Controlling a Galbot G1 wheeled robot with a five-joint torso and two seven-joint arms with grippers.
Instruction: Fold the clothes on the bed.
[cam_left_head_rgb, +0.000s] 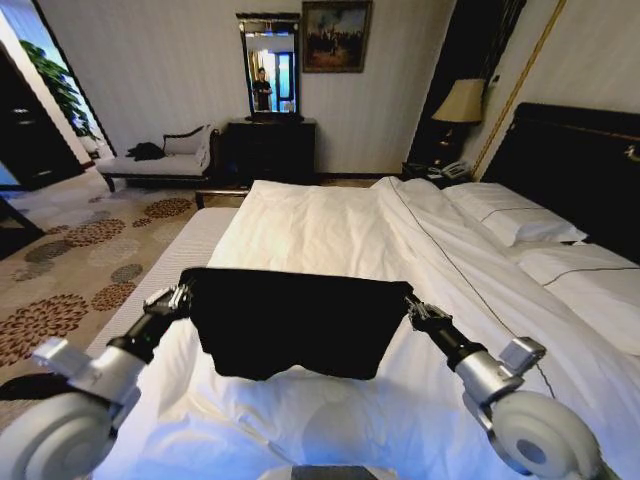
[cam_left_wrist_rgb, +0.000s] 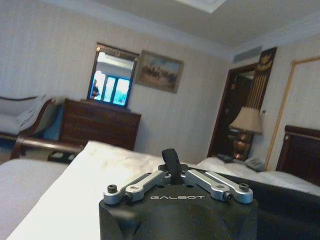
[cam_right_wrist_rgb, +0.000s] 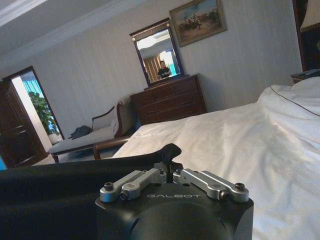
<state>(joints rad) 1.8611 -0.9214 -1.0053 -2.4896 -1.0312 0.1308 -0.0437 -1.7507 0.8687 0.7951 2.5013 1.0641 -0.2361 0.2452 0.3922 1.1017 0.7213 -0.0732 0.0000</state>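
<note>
Both claws are up off the bed, each pinching a top corner of the black T-shirt (cam_left_head_rgb: 290, 322) — left claw (cam_left_head_rgb: 183, 294) at one end of the stretched edge, right claw (cam_left_head_rgb: 412, 308) at the other. In each wrist view the fingers are drawn together on a small tuft of dark cloth: left fingers (cam_left_wrist_rgb: 170, 162), right fingers (cam_right_wrist_rgb: 170, 152).

Shirt hangs as a flat dark panel between the two arms, top edge nearly taut, lower hem drooping toward the white duvet (cam_left_head_rgb: 330, 235) of the bed (cam_left_head_rgb: 560, 150). No lettering visible on the side facing me. Whether the hem touches the duvet I cannot tell.

Step in hand, by my reading: holding the shirt spread, ready to lay or fold it.

Risks from here — each grip is only a pinch of fabric, so a tug apart could pull a corner free and drop that side. If the arms lower unevenly, the hem may bunch and the fold go crooked. Slack cloth could also drag the duvet into wrinkles.
</note>
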